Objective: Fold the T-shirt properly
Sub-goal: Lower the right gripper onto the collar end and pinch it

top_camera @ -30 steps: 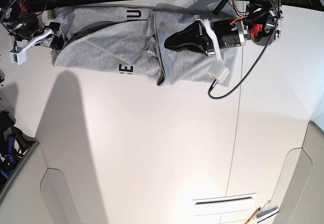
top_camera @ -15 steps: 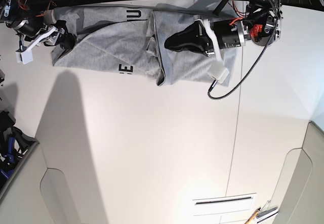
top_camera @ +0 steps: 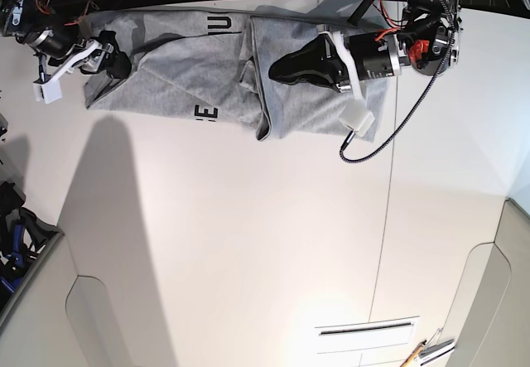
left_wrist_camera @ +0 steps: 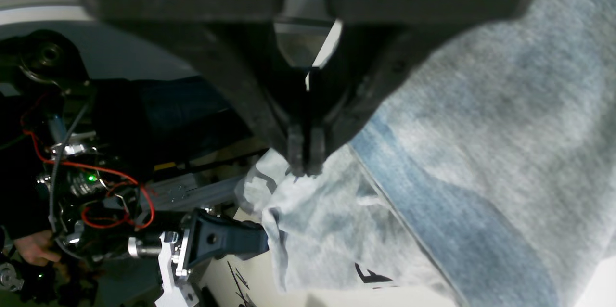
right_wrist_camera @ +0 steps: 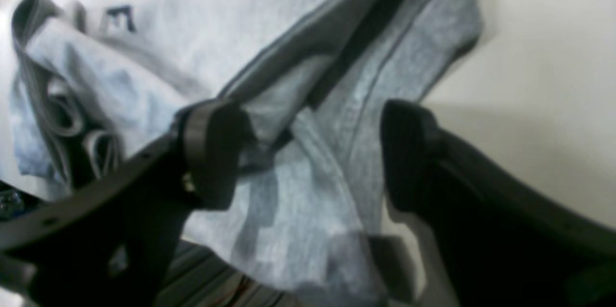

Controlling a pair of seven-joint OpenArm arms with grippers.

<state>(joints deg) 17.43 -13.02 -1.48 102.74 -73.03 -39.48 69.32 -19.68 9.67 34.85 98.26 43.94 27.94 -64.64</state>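
The heather-grey T-shirt [top_camera: 182,69] lies crumpled along the table's far edge, with black lettering [top_camera: 207,114] showing on it. My left gripper [top_camera: 275,70] hovers above the shirt's right half. In the left wrist view its jaws [left_wrist_camera: 303,165] are closed together on nothing, above the shirt [left_wrist_camera: 481,153]. My right gripper [top_camera: 112,60] is at the shirt's left edge. In the right wrist view it [right_wrist_camera: 308,153] is open, with grey cloth [right_wrist_camera: 298,211] lying between the two fingers, and the left finger [right_wrist_camera: 211,153] is above a fold.
A black cable [top_camera: 377,143] loops off the left arm onto the white table [top_camera: 248,234]. A grey bin [top_camera: 25,243] stands at the lower left. A slot [top_camera: 364,330] and tools [top_camera: 431,350] are at the near right. Wiring [left_wrist_camera: 96,191] lies behind the shirt.
My right gripper has moved to the right, over the shirt's left edge. The left arm and the shirt's right half have not moved.
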